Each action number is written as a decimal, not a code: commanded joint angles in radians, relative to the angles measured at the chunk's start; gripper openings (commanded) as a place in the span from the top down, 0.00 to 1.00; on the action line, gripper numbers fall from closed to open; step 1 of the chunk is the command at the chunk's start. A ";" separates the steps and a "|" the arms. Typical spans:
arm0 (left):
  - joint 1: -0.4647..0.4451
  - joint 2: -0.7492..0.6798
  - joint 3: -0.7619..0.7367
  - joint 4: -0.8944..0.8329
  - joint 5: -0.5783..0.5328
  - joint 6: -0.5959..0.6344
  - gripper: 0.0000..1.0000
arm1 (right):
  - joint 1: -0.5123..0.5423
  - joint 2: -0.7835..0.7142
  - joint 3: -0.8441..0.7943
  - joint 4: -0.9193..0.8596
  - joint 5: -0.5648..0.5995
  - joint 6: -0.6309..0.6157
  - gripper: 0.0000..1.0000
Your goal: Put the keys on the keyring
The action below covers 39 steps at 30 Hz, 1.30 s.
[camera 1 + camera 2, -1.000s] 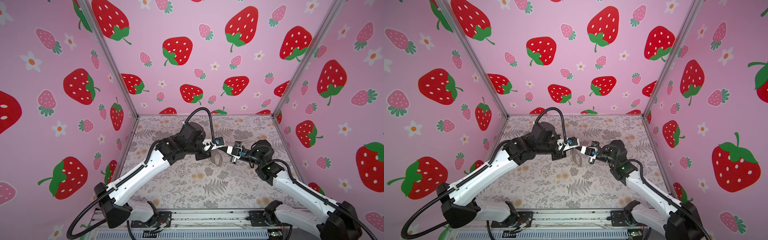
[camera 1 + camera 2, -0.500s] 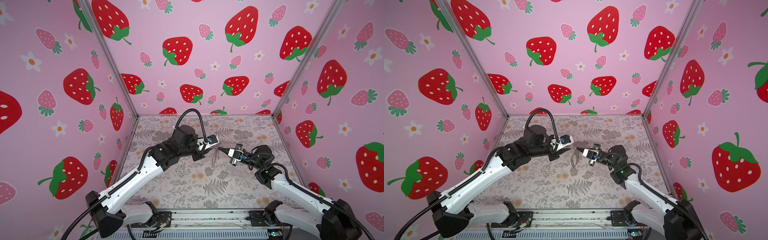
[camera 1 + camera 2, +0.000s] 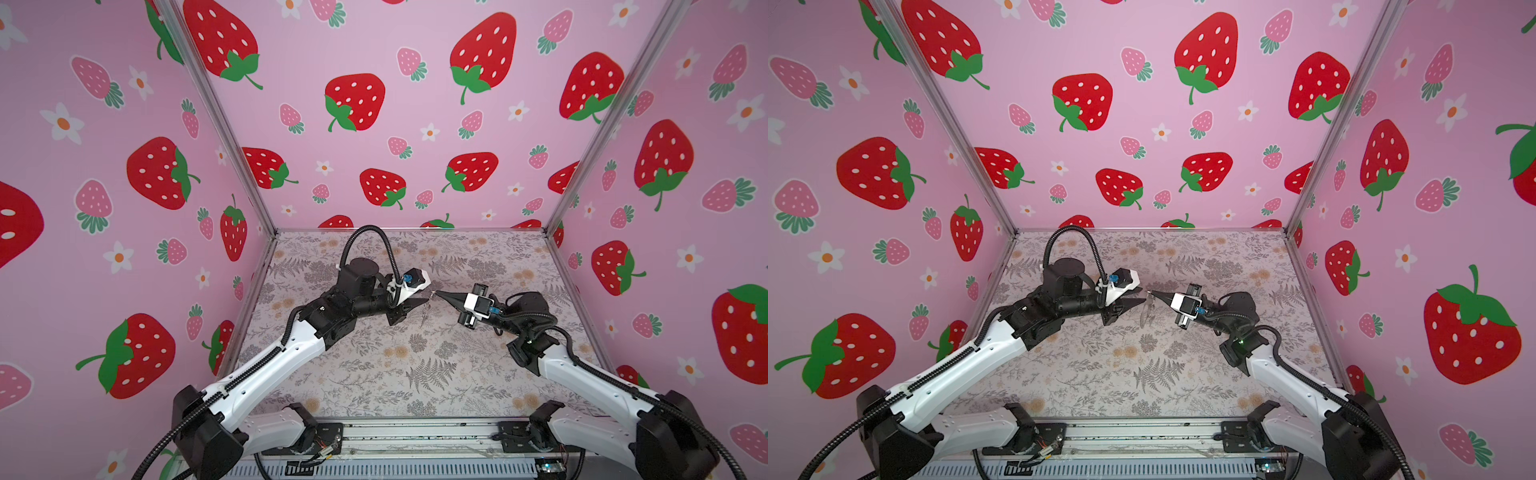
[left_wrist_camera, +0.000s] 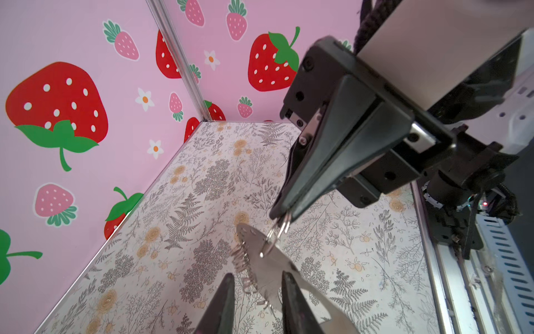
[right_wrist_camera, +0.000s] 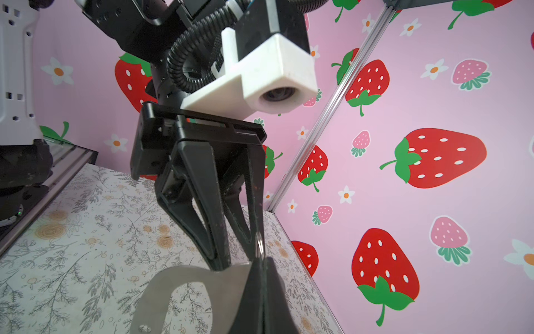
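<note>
Right gripper: you're clamped tight on a ring at the keyring top; it hangs free.
Left gripper: jaws partly apart at keyring's edge, holding nothing.

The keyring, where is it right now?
In both top views the keyring hangs mid-scene above the floral table, dangling by a silver ring from the right gripper's shut tips, close to the left gripper.

Mid-table, the two arms meet nose to nose: left gripper on the left, right gripper on the right. The keyring hangs under the right gripper's tip, above the table, just beside the left gripper's fingertips.
</note>
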 commanded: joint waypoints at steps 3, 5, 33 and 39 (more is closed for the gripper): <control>0.007 -0.033 -0.015 0.090 0.062 0.000 0.70 | -0.007 -0.001 0.006 0.053 -0.047 0.016 1.00; 0.007 -0.034 -0.012 0.088 0.073 0.008 0.72 | -0.007 0.002 0.008 0.052 -0.050 0.012 1.00; -0.001 0.001 0.068 -0.009 0.180 0.080 1.00 | -0.007 0.007 0.048 -0.041 -0.067 -0.099 1.00; 0.001 0.010 0.076 -0.009 0.183 0.077 1.00 | -0.007 0.009 0.042 -0.048 -0.063 -0.128 1.00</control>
